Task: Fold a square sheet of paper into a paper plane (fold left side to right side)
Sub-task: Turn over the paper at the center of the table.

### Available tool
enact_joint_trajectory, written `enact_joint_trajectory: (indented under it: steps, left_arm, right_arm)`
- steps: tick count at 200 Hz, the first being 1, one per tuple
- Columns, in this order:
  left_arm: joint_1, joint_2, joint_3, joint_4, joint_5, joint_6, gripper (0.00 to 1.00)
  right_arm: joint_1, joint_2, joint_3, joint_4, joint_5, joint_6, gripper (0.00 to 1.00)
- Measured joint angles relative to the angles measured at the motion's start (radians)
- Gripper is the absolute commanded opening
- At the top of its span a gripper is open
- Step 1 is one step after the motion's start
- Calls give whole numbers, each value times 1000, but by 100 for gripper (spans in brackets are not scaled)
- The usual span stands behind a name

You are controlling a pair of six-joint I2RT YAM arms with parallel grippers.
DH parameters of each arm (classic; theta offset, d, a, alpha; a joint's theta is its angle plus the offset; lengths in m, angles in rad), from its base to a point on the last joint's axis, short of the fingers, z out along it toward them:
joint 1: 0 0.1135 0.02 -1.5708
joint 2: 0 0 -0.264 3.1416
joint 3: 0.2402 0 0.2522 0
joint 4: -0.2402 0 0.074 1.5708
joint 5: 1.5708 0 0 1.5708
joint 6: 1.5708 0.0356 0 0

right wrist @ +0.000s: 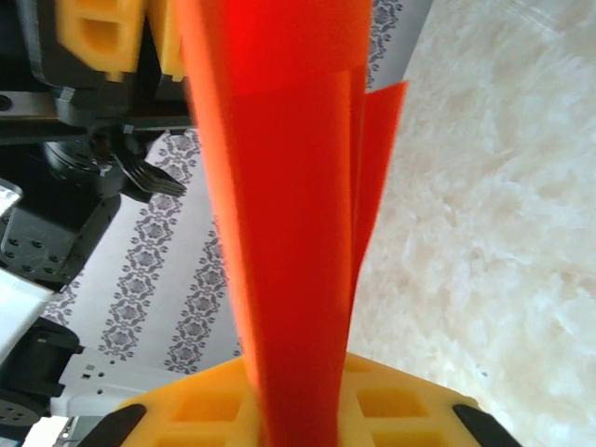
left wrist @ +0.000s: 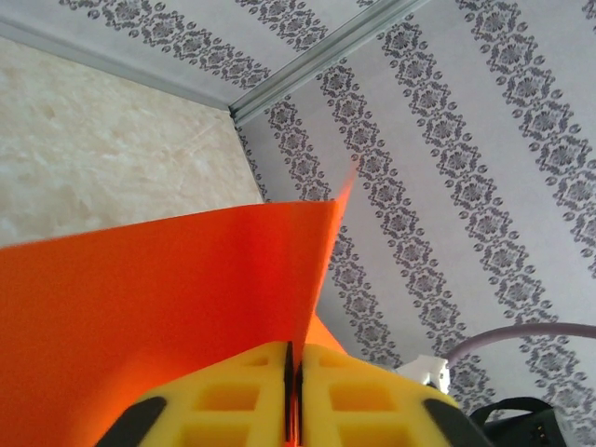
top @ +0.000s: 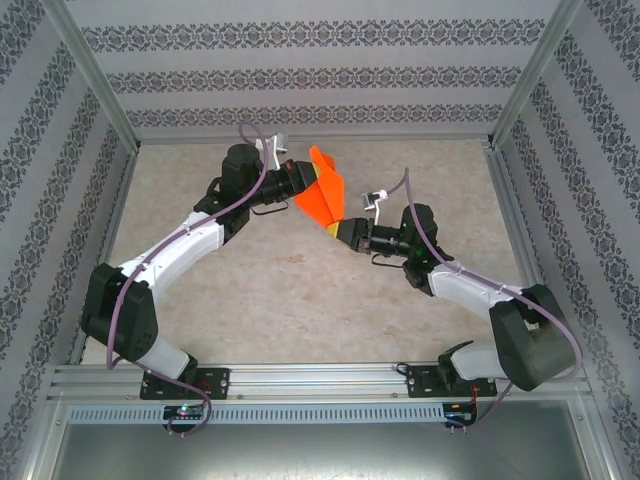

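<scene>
The folded orange paper [top: 322,195] hangs in the air above the middle of the table, between both grippers. My left gripper [top: 304,178] is shut on its upper left side; in the left wrist view the paper [left wrist: 158,307] rises from between the closed yellow fingers [left wrist: 233,396]. My right gripper [top: 338,230] is closing on the lower tip; in the right wrist view the creased paper [right wrist: 289,214] stands out of the yellow fingers [right wrist: 391,400] as a narrow strip, with the left gripper's yellow fingers [right wrist: 98,37] at the top.
The beige marbled tabletop [top: 300,290] lies under the arms. Patterned walls [top: 320,70] and metal frame posts [top: 95,80] enclose it on three sides. An aluminium rail [top: 320,380] runs along the near edge by the arm bases.
</scene>
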Motion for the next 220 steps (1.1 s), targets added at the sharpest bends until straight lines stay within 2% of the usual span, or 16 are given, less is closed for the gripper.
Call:
enact_joint_trajectory:
  steps: [13, 41, 66, 108, 133, 165, 192, 220]
  left_arm:
    - [0, 0, 0, -2, -1, 3, 26]
    - [0, -10, -1, -45, -18, 47, 43]
    - [0, -66, -25, -133, -74, 107, 54]
    - [1, -280, -106, -301, -241, 233, 66]
    - [1, -431, -163, -386, -359, 286, 67]
    - [1, -627, -245, -483, -523, 328, 68]
    - [1, -762, -307, -534, -649, 342, 68]
    - [1, -831, -338, -571, -729, 346, 68]
  right_arm:
    - [0, -17, 0, -54, 7, -35, 14]
    - [0, -56, 18, -230, 32, -140, 10]
    - [1, -98, 66, -429, 81, -260, 7]
    - [34, -160, 233, -843, 286, -537, 3]
    - [106, -167, 363, -1078, 502, -700, 3]
    - [264, -124, 543, -1331, 868, -887, 3]
    - [392, 9, 676, -1478, 1194, -1003, 3]
    - [448, 212, 789, -1630, 1478, -1040, 4]
